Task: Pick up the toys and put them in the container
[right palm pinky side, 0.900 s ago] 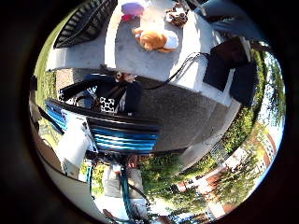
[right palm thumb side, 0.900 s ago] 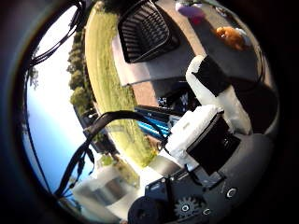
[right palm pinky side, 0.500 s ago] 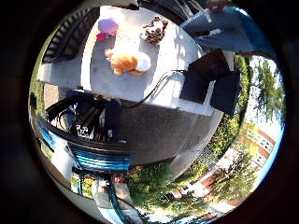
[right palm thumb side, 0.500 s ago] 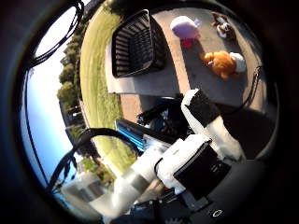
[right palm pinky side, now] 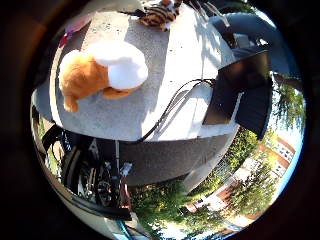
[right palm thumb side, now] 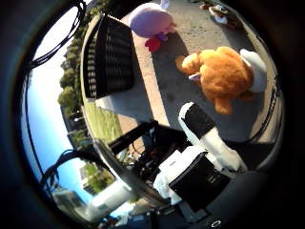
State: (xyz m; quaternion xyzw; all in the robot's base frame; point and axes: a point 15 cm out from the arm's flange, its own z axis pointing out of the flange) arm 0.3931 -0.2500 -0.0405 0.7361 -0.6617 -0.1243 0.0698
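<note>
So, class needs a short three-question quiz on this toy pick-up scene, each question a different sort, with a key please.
1. True or false: the orange plush toy already lies inside the black basket.
2. Which toy lies nearest the basket? A) the pink plush toy B) the striped plush toy
3. Fill in: the toys lie on a grey ____.

Key
1. False; it lies on the table, close to the hand.
2. A
3. table

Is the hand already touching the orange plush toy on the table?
Apart. The thumb side palm view shows bare table between the hand's fingertip and the orange plush toy.
</note>
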